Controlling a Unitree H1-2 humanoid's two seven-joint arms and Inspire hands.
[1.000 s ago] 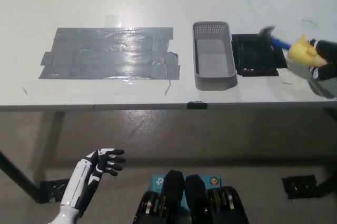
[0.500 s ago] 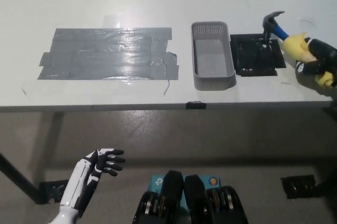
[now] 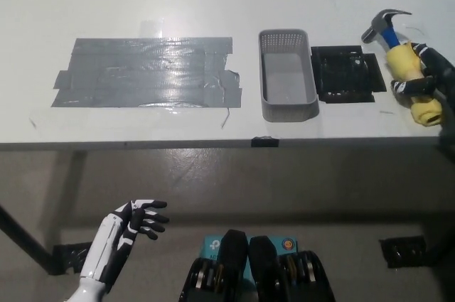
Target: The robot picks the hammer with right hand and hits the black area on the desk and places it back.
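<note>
A hammer with a dark claw head, a blue neck and a yellow handle is held at the table's right edge, tilted, head up and toward the left. My black right hand is shut on the yellow handle. The hammer's head hangs just right of and above the black square area, apart from it. My white left hand rests low at the lower left, below the table edge, partly closed with fingers bent.
A grey perforated basket stands empty just left of the black area. A large patch of grey tape covers the table's left half. The white table's front edge runs across the middle of the picture.
The hammer has swung up and to the right, its head rising off the black area to a spot beyond its right corner. The left hand has stayed put.
</note>
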